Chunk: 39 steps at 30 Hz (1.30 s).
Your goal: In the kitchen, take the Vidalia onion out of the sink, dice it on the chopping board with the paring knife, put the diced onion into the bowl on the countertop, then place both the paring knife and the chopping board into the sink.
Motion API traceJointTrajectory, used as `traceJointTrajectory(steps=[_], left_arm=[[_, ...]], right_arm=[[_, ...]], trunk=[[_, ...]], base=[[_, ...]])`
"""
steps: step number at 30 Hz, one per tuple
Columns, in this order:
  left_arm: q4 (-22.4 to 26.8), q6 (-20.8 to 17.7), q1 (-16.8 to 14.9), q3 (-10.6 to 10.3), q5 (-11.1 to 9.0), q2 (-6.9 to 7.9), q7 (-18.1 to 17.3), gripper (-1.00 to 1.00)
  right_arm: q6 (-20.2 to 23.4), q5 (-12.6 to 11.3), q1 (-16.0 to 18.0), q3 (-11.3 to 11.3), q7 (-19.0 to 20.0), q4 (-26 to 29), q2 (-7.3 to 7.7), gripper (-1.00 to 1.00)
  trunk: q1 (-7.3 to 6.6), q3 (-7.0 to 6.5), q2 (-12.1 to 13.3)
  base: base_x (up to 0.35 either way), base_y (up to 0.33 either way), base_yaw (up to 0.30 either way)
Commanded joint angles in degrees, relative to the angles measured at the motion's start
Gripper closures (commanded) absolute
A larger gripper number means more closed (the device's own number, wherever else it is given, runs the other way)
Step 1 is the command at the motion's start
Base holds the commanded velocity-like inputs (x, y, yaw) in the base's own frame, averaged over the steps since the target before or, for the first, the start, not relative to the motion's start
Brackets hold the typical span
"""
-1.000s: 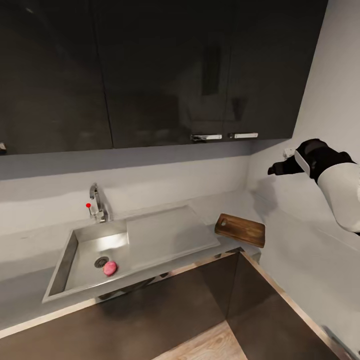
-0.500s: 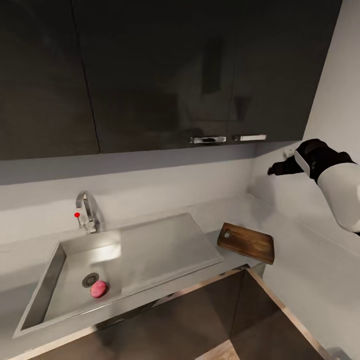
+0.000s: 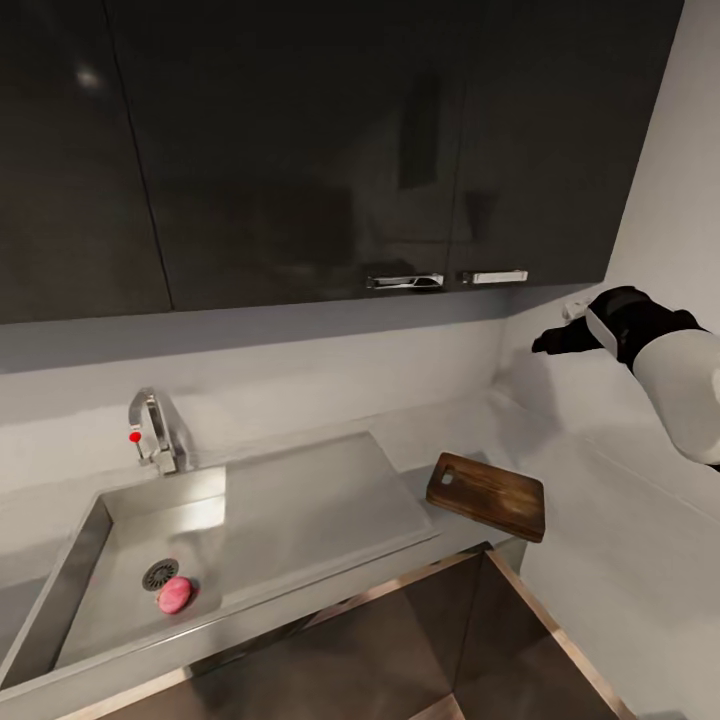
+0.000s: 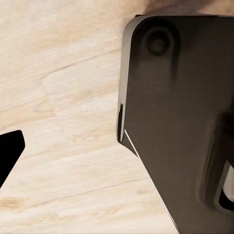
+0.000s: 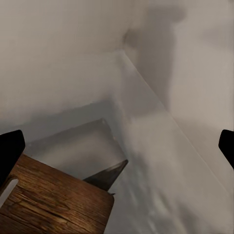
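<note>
One arm shows in the head view: the right gripper [image 3: 552, 340] hangs in the air by the pale wall, and whether its fingers are spread or closed cannot be told from here. Below it and toward the sink lies the chopping board [image 3: 487, 495], flat on the grey countertop [image 3: 600, 520] at the inner corner. Well beyond the board, away from the gripper, the sink [image 3: 300, 500] is set into the worktop, its faucet [image 3: 155, 435] with a red knob at the back edge. The Vidalia onion [image 3: 175, 594] rests on the basin floor just beside the round drain [image 3: 160, 573]. Dark wall cabinets [image 3: 300, 150] hang above. In the left wrist view, one dark fingertip of the left gripper [image 4: 9, 156] sits at the frame edge over a pale wooden floor [image 4: 63, 97], with a dark robot part [image 4: 180, 122] alongside; its state cannot be told. In the right wrist view, both dark fingertips [image 5: 9, 156] stand far apart at opposite edges, so this gripper is spread wide and holds nothing. Between them lie the board's corner [image 5: 53, 204], a dark pointed blade [image 5: 107, 176] poking out from behind it, and the countertop running into the wall corner
</note>
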State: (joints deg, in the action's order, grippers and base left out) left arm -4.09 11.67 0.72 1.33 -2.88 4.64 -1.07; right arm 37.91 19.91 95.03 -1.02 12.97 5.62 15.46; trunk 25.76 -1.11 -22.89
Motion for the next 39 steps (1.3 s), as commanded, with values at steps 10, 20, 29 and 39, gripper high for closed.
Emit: traceJointTrajectory(steps=[10, 20, 29, 39], left_arm=[[-0.13, 0.36, -0.02, 0.16, -0.29, 0.02, -0.15, -1.00], [-0.05, 0.44, -0.02, 0.16, -0.30, 0.07, -0.16, -1.00], [-0.05, 0.44, -0.02, 0.16, -0.30, 0.07, -0.13, -1.00], [-0.07, 0.38, -0.02, 0.16, -0.29, 0.19, -0.16, -1.00]], right_arm=[[-1.55, 0.65, -0.02, -0.12, 0.47, -2.87, -0.15, -1.00], [-1.96, 0.66, -0.02, -0.12, 0.47, -3.45, -0.34, -1.00], [-1.96, 0.66, -0.02, -0.12, 0.47, -3.51, -0.27, -1.00], [-1.96, 0.65, -0.13, -0.12, 0.47, -3.65, -0.34, -1.00]], trunk=[[0.02, 0.00, -0.03], [0.02, 0.00, -0.03], [0.02, 0.00, -0.03], [0.02, 0.00, -0.03]], base=[[0.040, -0.077, 0.000], [0.161, -0.139, 0.000], [0.142, -0.009, 0.000], [0.018, 0.000, 0.000]])
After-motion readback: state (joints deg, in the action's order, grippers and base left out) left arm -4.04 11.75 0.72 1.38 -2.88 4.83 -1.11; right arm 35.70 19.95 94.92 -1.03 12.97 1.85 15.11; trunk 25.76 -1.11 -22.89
